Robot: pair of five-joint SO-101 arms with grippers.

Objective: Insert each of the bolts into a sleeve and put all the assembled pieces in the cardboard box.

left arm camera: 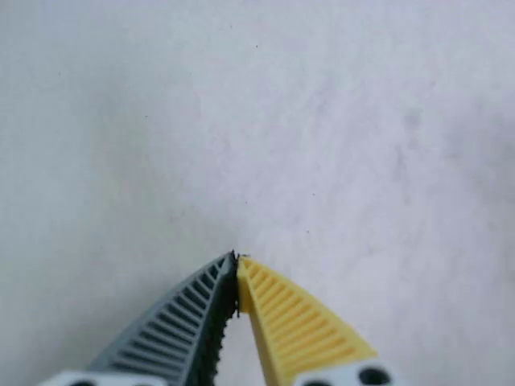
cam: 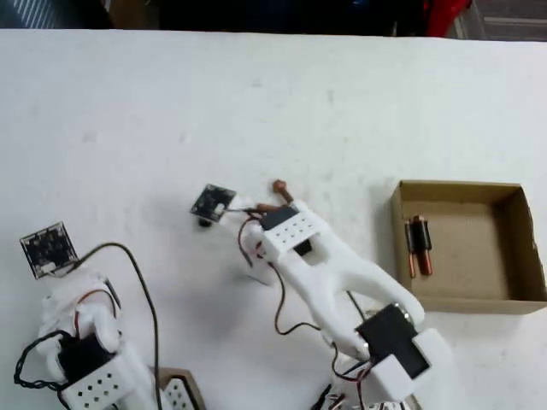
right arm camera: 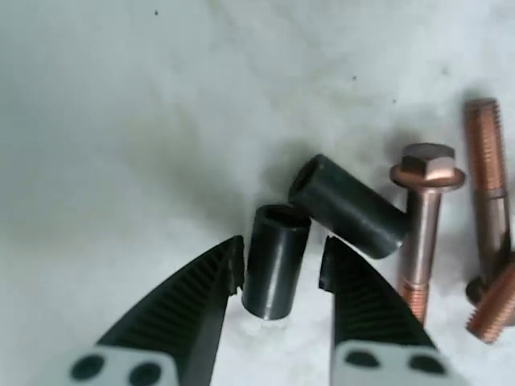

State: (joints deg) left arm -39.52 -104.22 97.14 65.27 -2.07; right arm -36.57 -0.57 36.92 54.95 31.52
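White surface (cam: 128, 128), and well apart from the box (cam: 461, 192) the right end effector (right arm camera: 282, 251) stands open astride a sleeve (right arm camera: 273, 269). I'd close squarely, clear of the second sleeve (right arm camera: 348, 206) alongside. Left end effector (left arm camera: 236, 261) sits shut, empty.

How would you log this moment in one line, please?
right hand open around sleeve | loose bolts nearby | left hand shut over table | sleeved bolts in cardboard box

1. The left arm (cam: 85, 359) sits folded at the lower left of the high view. The left end effector (left arm camera: 236, 269) has its grey and yellow fingertips pressed together.
2. The right arm (cam: 333, 273) stretches diagonally forward. The right end effector (right arm camera: 280, 265) has its black fingers spread apart.
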